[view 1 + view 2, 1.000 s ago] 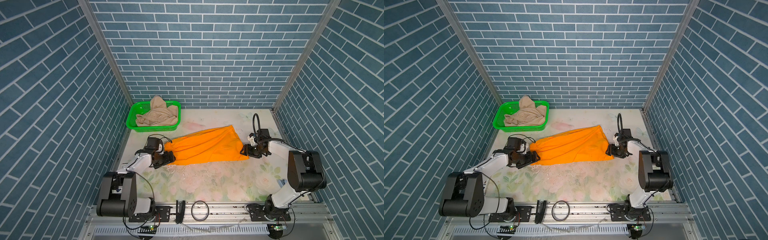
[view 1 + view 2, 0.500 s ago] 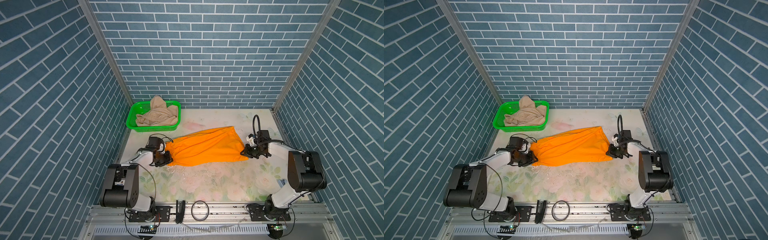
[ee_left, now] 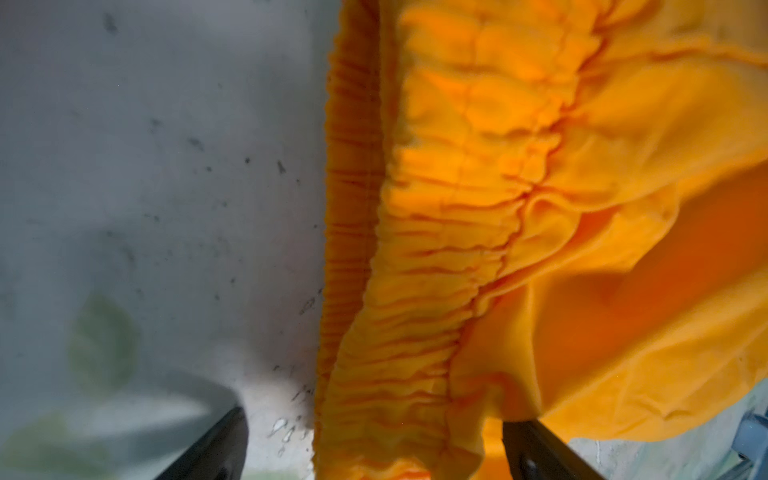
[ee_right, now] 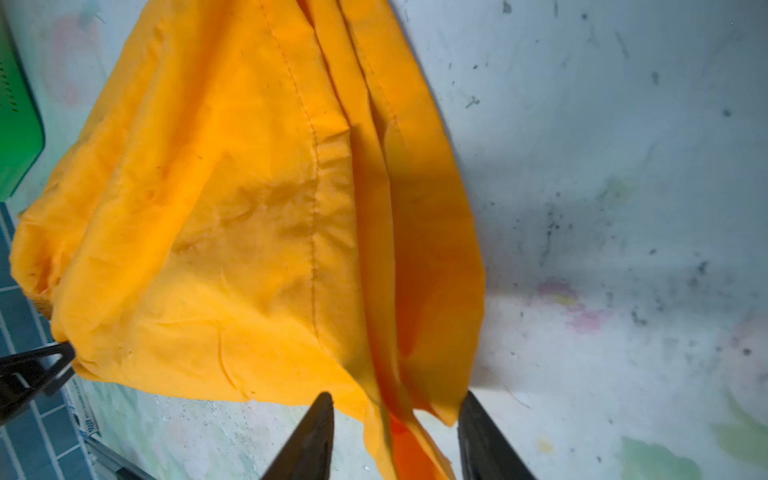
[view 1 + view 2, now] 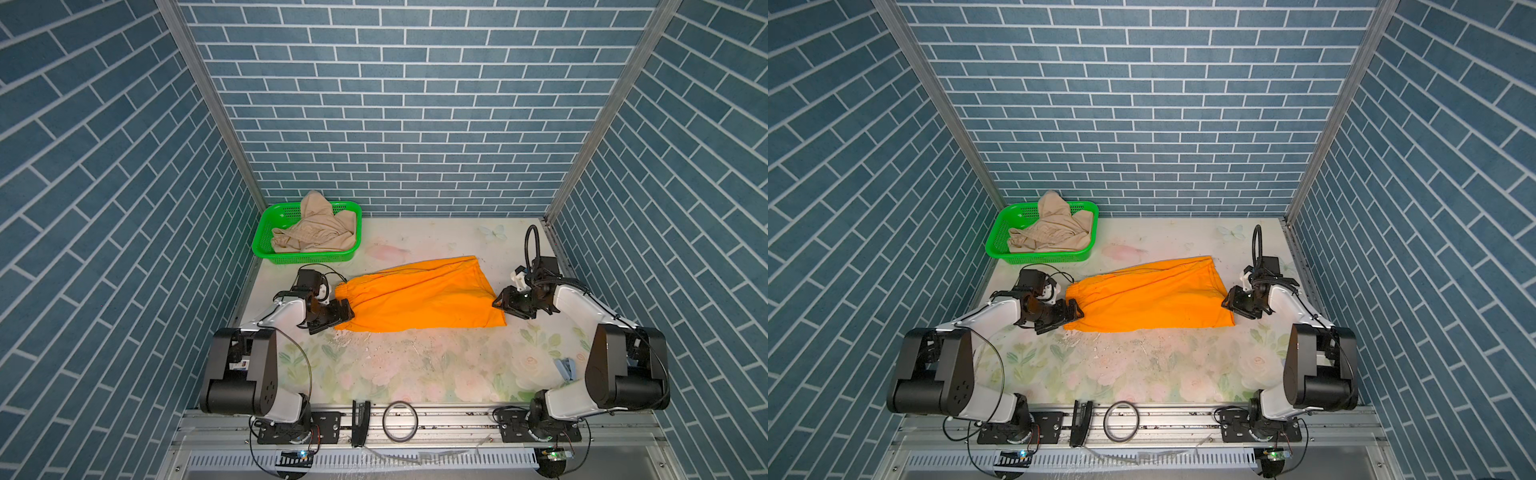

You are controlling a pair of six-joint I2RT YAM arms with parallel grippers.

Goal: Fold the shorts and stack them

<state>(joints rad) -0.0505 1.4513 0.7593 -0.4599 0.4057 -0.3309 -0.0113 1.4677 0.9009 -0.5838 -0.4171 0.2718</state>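
Orange shorts lie flat on the worktop. Left fingers at 9 o'clock and right fingers at 3 o'clock just pinched them, then let go; both gape around loose cloth. Folding can likely start. Beige shorts wait in the basket at 10 o'clock.

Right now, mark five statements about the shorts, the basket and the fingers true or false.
1. The orange shorts lie on the table. True.
2. The beige shorts are folded on the table. False: they sit crumpled in the green basket.
3. The left fingers stand apart around the orange waistband. True.
4. The right fingers are shut tight. False: they stand apart, the hem corner between them.
5. The green basket stands at the table's far left. True.
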